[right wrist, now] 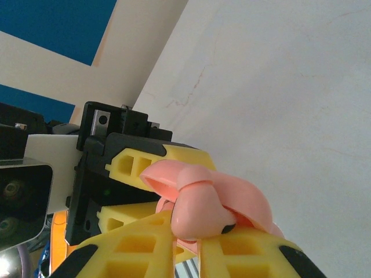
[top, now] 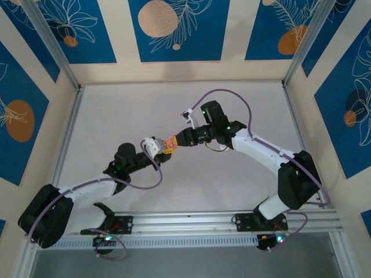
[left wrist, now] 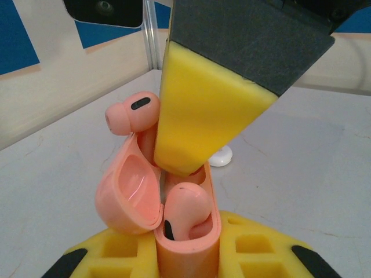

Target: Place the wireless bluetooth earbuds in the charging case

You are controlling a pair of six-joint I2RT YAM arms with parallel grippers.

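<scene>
Judging by how things lie, the job is about half done: one earbud already sits in its socket in the charging case, its rounded head just below the rim, while the second earbud stands with its head well above the case, not yet seated. The case is up off the bench, held mid-air between the two arms, with its hinged lid swung open to one side. The left pincer is closed narrow on the lower body of the case, yellow foam pads pressing it from both sides and keeping the open mouth facing up. The right pincer is part open around the second earbud, whose head bulges out at the tips of its pads; from the left wrist view its stem points down toward the free socket, just beside the seated bud, though how deep the stem has gone I cannot tell, since the lid and a yellow pad cover it. What is left, as I read it, is to push this bud fully home and perhaps shut the lid. A white round puck lies on the bench beyond, apart from all this.
</scene>
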